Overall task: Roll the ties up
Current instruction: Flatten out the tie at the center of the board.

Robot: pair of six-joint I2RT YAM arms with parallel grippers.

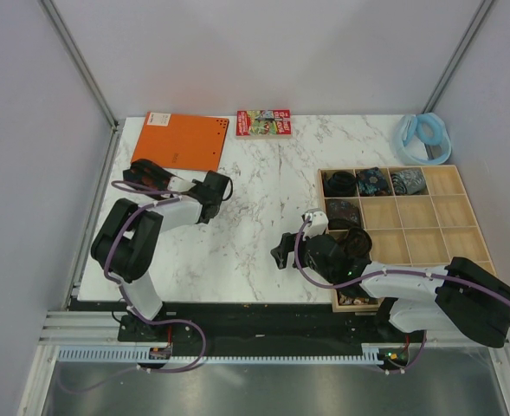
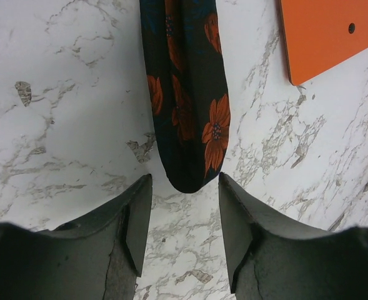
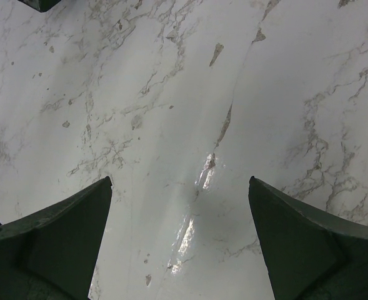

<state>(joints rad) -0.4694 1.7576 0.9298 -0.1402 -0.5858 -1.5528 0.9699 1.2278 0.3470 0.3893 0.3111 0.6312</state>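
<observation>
A black tie with orange-red flowers (image 2: 187, 94) lies flat on the marble, its rounded end just beyond my left fingertips. It also shows in the top view (image 1: 146, 172), along the near edge of the orange notebook. My left gripper (image 2: 185, 187) (image 1: 207, 186) is open and empty, with the tie's end in line with the gap between its jaws. My right gripper (image 3: 179, 187) (image 1: 280, 254) is open and empty over bare marble near the table's middle. Several coiled ties (image 1: 374, 180) sit in the far-left compartments of the wooden tray (image 1: 428, 234).
The orange notebook (image 1: 185, 140) (image 2: 327, 31) lies at the back left, just behind the tie. A red and green booklet (image 1: 263, 122) lies at the back middle. A pale blue ring (image 1: 423, 137) lies at the back right. The table's left edge is near the tie.
</observation>
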